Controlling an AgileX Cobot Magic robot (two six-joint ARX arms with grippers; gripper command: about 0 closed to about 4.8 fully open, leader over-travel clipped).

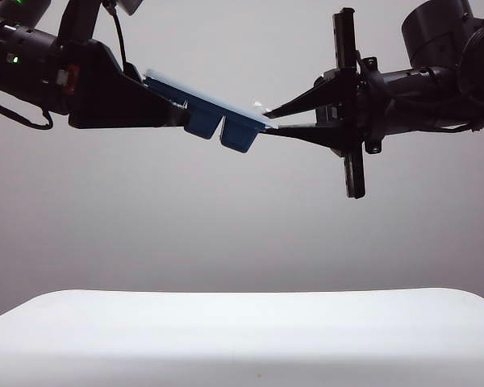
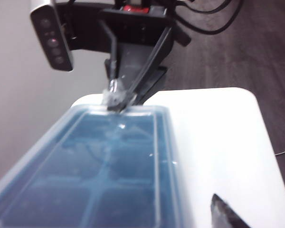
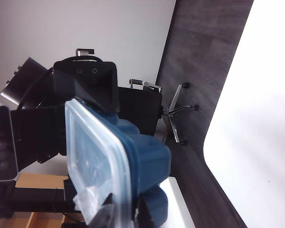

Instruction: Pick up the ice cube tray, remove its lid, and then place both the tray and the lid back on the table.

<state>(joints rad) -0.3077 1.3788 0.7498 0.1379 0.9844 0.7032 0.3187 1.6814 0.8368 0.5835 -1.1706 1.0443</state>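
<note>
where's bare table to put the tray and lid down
The whole white table seen from outside is bare, edge to edge. The crowding is up in the air: left gripper is open around the ice cube tray at one end, right gripper is shut on the lid tab at the other.

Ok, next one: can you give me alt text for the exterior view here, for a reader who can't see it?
High above the white table, two black robot arms have a tilted blue ice cube tray between them, its translucent lid still on. The left gripper is open around the tray's higher end; the right gripper is shut on the lid's tab at the lower end.
</note>
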